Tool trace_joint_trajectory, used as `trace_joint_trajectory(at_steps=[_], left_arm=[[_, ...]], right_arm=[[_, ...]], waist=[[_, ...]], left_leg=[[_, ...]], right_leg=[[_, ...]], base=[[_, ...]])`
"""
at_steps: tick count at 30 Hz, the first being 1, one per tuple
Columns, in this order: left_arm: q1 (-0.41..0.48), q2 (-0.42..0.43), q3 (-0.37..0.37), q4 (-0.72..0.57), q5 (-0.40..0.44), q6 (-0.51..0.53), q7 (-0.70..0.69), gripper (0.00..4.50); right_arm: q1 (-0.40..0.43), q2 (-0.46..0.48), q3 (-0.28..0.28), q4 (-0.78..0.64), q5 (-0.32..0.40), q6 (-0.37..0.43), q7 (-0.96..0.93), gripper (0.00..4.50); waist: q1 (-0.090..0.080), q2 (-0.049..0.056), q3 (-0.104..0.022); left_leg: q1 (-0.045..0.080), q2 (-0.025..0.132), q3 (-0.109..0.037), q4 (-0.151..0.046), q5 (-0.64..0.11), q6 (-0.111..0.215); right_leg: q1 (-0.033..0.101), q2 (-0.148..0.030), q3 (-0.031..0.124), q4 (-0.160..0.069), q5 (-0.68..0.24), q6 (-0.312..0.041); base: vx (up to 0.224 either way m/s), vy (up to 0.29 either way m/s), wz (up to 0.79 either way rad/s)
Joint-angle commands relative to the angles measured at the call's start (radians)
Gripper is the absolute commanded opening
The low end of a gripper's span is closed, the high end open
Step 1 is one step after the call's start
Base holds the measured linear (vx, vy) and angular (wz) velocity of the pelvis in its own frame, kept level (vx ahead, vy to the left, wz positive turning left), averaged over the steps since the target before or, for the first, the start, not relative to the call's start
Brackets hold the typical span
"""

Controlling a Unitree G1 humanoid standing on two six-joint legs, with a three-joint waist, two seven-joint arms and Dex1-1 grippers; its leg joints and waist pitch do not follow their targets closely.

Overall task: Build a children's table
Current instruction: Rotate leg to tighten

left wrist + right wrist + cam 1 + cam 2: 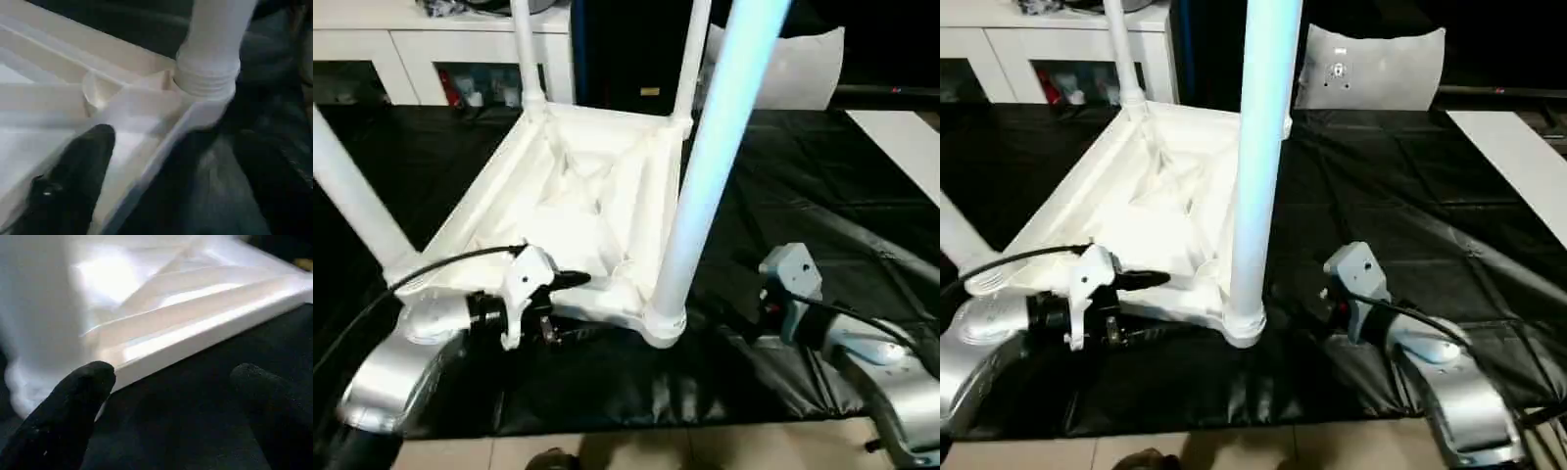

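— Where was the table, and how much room did you have?

— The white table (pixel 578 206) lay upside down on the black-sheeted workbench (pixel 783 186), ribbed underside up, with all four legs standing in their corner sockets. Its near edge ran just ahead of my wrists. From the near right corner, the nearest leg (pixel 705 186) rose tall at twelve o'clock, between my two arms. The bench's front edge lay close under my forearms at six o'clock, with pale floor (pixel 636 450) below it. Bare black sheet stretched out at two and three o'clock.

— And your claws?

— My left claw (pixel 570 281) was spread wide and held nothing; one finger (pixel 80 166) hung over the table's rim, the other over the sheet outside it, near the socket of that leg. My right claw (pixel 171 396) was spread too, empty, fingers (pixel 78 401) over the sheet just beside the same corner.

— What else stood about?

— A white cabinet (pixel 421 54) at ten o'clock beyond the bench, a white cushion-like thing (pixel 1371 69) at one o'clock, and a white board (pixel 1513 157) at two o'clock. The near leg stood squarely in my way.
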Motion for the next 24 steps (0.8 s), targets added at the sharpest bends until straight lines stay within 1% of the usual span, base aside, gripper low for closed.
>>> trace_joint_trajectory(at_steps=[1,2,3,4,5,6,7,8,9,10,11,12,13,14,15,16,17,18,19,20,21,22,23,24], left_arm=[[-0.038,0.01,-0.031,0.038,0.034,-0.049,-0.063,3.91],[-0.069,0.01,-0.048,0.076,0.052,-0.071,-0.082,3.75],[-0.083,0.009,-0.056,0.096,0.06,-0.082,-0.092,3.66],[-0.101,0.007,-0.067,0.12,0.069,-0.096,-0.105,3.62],[-0.126,0.001,-0.082,0.148,0.079,-0.108,-0.123,3.56],[-0.15,-0.004,-0.098,0.177,0.091,-0.124,-0.141,3.45],[-0.183,-0.012,-0.119,0.22,0.108,-0.149,-0.164,3.31],[-0.195,-0.015,-0.126,0.235,0.114,-0.157,-0.171,3.31],[-0.228,-0.026,-0.145,0.289,0.132,-0.189,-0.194,3.16],[-0.228,-0.026,-0.145,0.289,0.132,-0.189,-0.194,3.1],[-0.252,-0.036,-0.156,0.327,0.138,-0.205,-0.212,3.1],[-0.269,-0.044,-0.165,0.351,0.142,-0.216,-0.229,2.83],[-0.276,-0.047,-0.17,0.361,0.144,-0.22,-0.237,2.83],[-0.285,-0.05,-0.177,0.375,0.149,-0.229,-0.244,2.83],[-0.29,-0.052,-0.181,0.384,0.153,-0.235,-0.248,2.72],[-0.29,-0.052,-0.181,0.384,0.153,-0.235,-0.248,2.61],[-0.295,-0.054,-0.182,0.395,0.154,-0.246,-0.254,2.49],[-0.303,-0.059,-0.183,0.41,0.156,-0.257,-0.26,2.34],[-0.313,-0.065,-0.185,0.429,0.158,-0.27,-0.27,2.29],[-0.318,-0.068,-0.185,0.44,0.16,-0.278,-0.275,2.29],[-0.323,-0.071,-0.187,0.452,0.164,-0.288,-0.278,2.21],[-0.326,-0.074,-0.187,0.461,0.168,-0.295,-0.281,1.97],[-0.328,-0.075,-0.187,0.467,0.17,-0.299,-0.284,1.97],[-0.332,-0.076,-0.188,0.473,0.171,-0.303,-0.286,1.86]], right_arm=[[-0.002,-0.024,0.012,-0.027,0.028,-0.018,0.063,4.5],[0.003,-0.038,0.018,-0.04,0.04,-0.02,0.097,4.5],[0.005,-0.043,0.02,-0.045,0.046,-0.019,0.111,4.5],[0.008,-0.048,0.022,-0.049,0.052,-0.018,0.126,4.5],[0.013,-0.061,0.027,-0.056,0.059,-0.021,0.15,4.5],[0.019,-0.075,0.032,-0.065,0.067,-0.02,0.174,4.5],[0.026,-0.095,0.037,-0.07,0.074,-0.022,0.203,4.5],[0.028,-0.102,0.039,-0.07,0.075,-0.023,0.212,4.5],[0.033,-0.121,0.044,-0.07,0.075,-0.026,0.234,4.5],[0.033,-0.121,0.044,-0.07,0.075,-0.026,0.234,4.5],[0.034,-0.134,0.047,-0.068,0.072,-0.025,0.248,4.5],[0.034,-0.14,0.045,-0.07,0.077,-0.016,0.258,4.5],[0.035,-0.141,0.043,-0.073,0.081,-0.01,0.262,4.5],[0.036,-0.145,0.042,-0.077,0.086,-0.002,0.264,4.5],[0.037,-0.148,0.041,-0.08,0.089,0.004,0.265,4.5],[0.037,-0.148,0.041,-0.08,0.089,0.004,0.265,4.5],[0.04,-0.151,0.042,-0.084,0.092,0.007,0.266,4.5],[0.044,-0.155,0.041,-0.085,0.092,0.005,0.267,4.5],[0.051,-0.16,0.039,-0.088,0.092,0.004,0.269,4.5],[0.055,-0.162,0.038,-0.091,0.091,0.004,0.27,4.5],[0.06,-0.163,0.037,-0.094,0.092,0.004,0.273,4.5],[0.062,-0.164,0.038,-0.096,0.093,0.004,0.276,4.5],[0.064,-0.165,0.04,-0.098,0.093,0.003,0.279,4.5],[0.064,-0.166,0.043,-0.099,0.094,0.001,0.284,4.5]], waist=[[0.002,0.006,-0.04],[0.004,0.006,-0.043],[0.007,0.009,-0.046],[0.007,0.008,-0.048],[0.007,0.004,-0.05],[0.011,0.0,-0.05],[0.013,0.002,-0.053],[0.016,0.003,-0.054],[0.018,0.012,-0.056],[0.016,0.006,-0.053],[0.018,0.006,-0.058],[0.02,0.011,-0.059],[0.018,0.008,-0.059],[0.019,0.011,-0.061],[0.018,0.01,-0.062],[0.019,0.008,-0.065],[0.02,0.01,-0.063],[0.021,0.014,-0.059],[0.02,0.012,-0.059],[0.02,0.012,-0.055],[0.021,0.011,-0.055],[0.021,0.011,-0.055],[0.021,0.011,-0.053],[0.021,0.011,-0.052]], left_leg=[[0.03,0.081,-0.03,-0.103,-0.329,-0.021],[0.025,0.085,-0.031,-0.104,-0.299,-0.011],[0.024,0.087,-0.029,-0.104,-0.286,-0.002],[0.025,0.087,-0.028,-0.102,-0.277,0.001],[0.022,0.089,-0.027,-0.102,-0.257,0.009],[0.021,0.088,-0.024,-0.099,-0.231,0.027],[0.021,0.089,-0.024,-0.098,-0.21,0.035],[0.02,0.089,-0.021,-0.096,-0.182,0.051],[0.02,0.091,-0.021,-0.094,-0.161,0.06],[0.019,0.089,-0.019,-0.096,-0.161,0.067],[0.021,0.091,-0.019,-0.093,-0.147,0.075],[0.021,0.091,-0.018,-0.091,-0.124,0.087],[0.019,0.091,-0.018,-0.092,-0.116,0.093],[0.019,0.093,-0.019,-0.09,-0.105,0.102],[0.018,0.092,-0.018,-0.09,-0.098,0.107],[0.017,0.094,-0.018,-0.086,-0.081,0.117],[0.014,0.093,-0.017,-0.085,-0.075,0.127],[0.014,0.093,-0.017,-0.087,-0.088,0.13],[0.015,0.094,-0.016,-0.088,-0.103,0.128],[0.015,0.095,-0.016,-0.091,-0.129,0.12],[0.017,0.097,-0.016,-0.092,-0.146,0.11],[0.017,0.097,-0.016,-0.093,-0.148,0.108],[0.017,0.099,-0.016,-0.094,-0.154,0.105],[0.016,0.1,-0.016,-0.095,-0.157,0.104]], right_leg=[[-0.001,-0.092,0.056,-0.105,-0.258,-0.196],[0.003,-0.095,0.055,-0.099,-0.211,-0.208],[0.003,-0.093,0.053,-0.095,-0.175,-0.216],[0.0,-0.093,0.052,-0.092,-0.15,-0.225],[0.004,-0.093,0.051,-0.089,-0.112,-0.238],[0.005,-0.094,0.052,-0.089,-0.081,-0.243],[0.007,-0.095,0.051,-0.086,-0.056,-0.248],[0.007,-0.095,0.051,-0.085,-0.018,-0.254],[0.007,-0.098,0.049,-0.079,0.024,-0.267],[0.007,-0.095,0.048,-0.084,0.027,-0.267],[0.01,-0.097,0.048,-0.08,0.062,-0.276],[0.01,-0.097,0.046,-0.077,0.102,-0.284],[0.011,-0.096,0.045,-0.076,0.12,-0.288],[0.012,-0.098,0.044,-0.072,0.148,-0.296],[0.012,-0.097,0.043,-0.072,0.163,-0.299],[0.013,-0.099,0.043,-0.067,0.198,-0.305],[0.012,-0.1,0.043,-0.067,0.215,-0.309],[0.01,-0.1,0.042,-0.069,0.198,-0.312],[0.01,-0.1,0.042,-0.072,0.182,-0.313],[0.01,-0.099,0.042,-0.076,0.144,-0.314],[0.01,-0.1,0.043,-0.077,0.119,-0.316],[0.01,-0.101,0.043,-0.077,0.113,-0.317],[0.009,-0.101,0.043,-0.077,0.101,-0.316],[0.009,-0.102,0.044,-0.078,0.093,-0.317]], base=[[0.0,0.0,0.0],[0.0,0.0,0.0],[0.0,0.0,0.0],[0.0,0.0,0.0],[0.0,0.0,0.0],[0.0,0.0,0.0],[0.0,0.0,0.0],[0.0,0.0,0.0],[0.0,0.0,0.0],[0.0,0.0,0.0],[0.0,0.0,0.0],[0.0,0.0,0.0],[0.0,0.0,0.0],[0.0,0.0,0.0],[0.0,0.0,0.0],[0.0,0.0,0.0],[0.0,0.0,0.0],[0.0,0.0,0.0],[0.0,0.0,0.0],[0.0,0.0,0.0],[0.0,0.0,0.0],[0.0,0.0,0.0],[0.0,0.0,0.0],[0.0,0.0,0.0]])
